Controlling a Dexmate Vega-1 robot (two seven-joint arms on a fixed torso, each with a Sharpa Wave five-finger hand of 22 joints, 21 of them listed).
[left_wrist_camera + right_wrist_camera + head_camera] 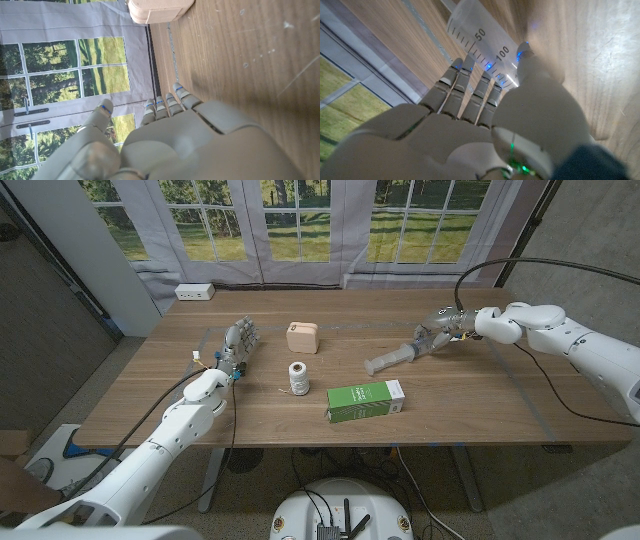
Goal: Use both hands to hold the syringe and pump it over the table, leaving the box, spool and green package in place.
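The syringe lies on the wooden table, to the right of the spool and just behind the green package. The right hand grasps the syringe by its barrel. The right wrist view adds what the head view cannot resolve: the fingers curl over the clear barrel, whose printed scale reads 50 and 100. What the barrel holds cannot be told. The left hand is held above the table left of the spool, released, holding nothing. The left wrist view shows its fingers straight and apart, with the box ahead of them. In the head view the box sits closed just behind the spool.
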